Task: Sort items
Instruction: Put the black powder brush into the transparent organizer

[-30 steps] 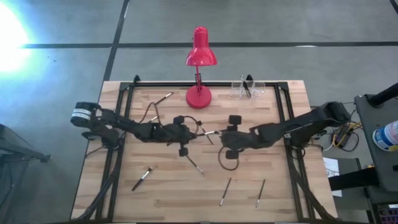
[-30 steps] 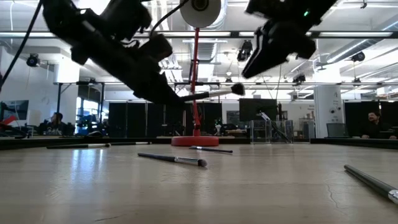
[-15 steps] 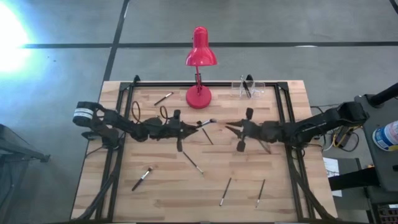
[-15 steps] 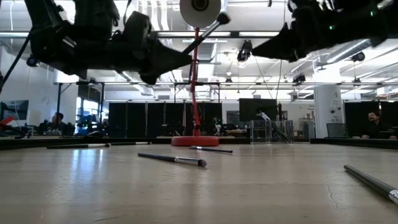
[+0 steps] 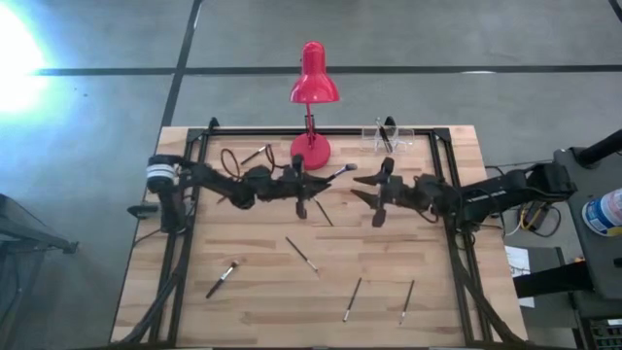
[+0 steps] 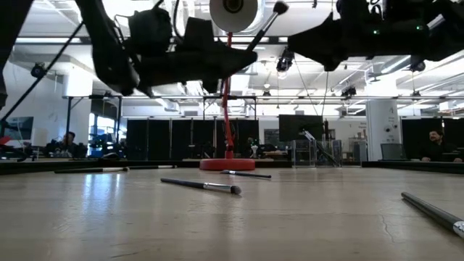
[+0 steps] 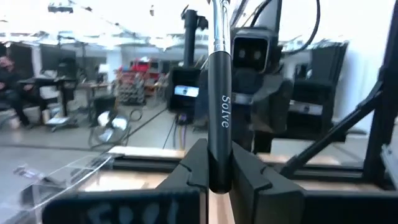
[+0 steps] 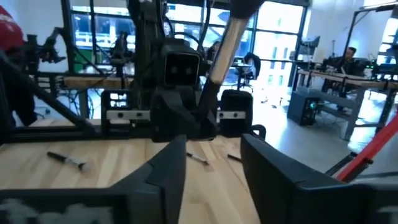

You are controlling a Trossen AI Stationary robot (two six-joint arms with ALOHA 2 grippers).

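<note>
The left gripper hangs above the table just in front of the red lamp, its fingers clenched on the dark handle of a brush. The handle stands between the two fingers and bears the word "Solve"; the bristle tip points toward the right arm and up, clear of the wood.

The right gripper faces it from close by, also in the air. Its fingers stand spread apart with nothing between them, and they do not touch the held brush.

Other brushes lie flat on the table: one near the lamp's base on the left side, two at the middle, one toward the front left, and two near the front edge. A clear holder at the back right holds another.
</note>
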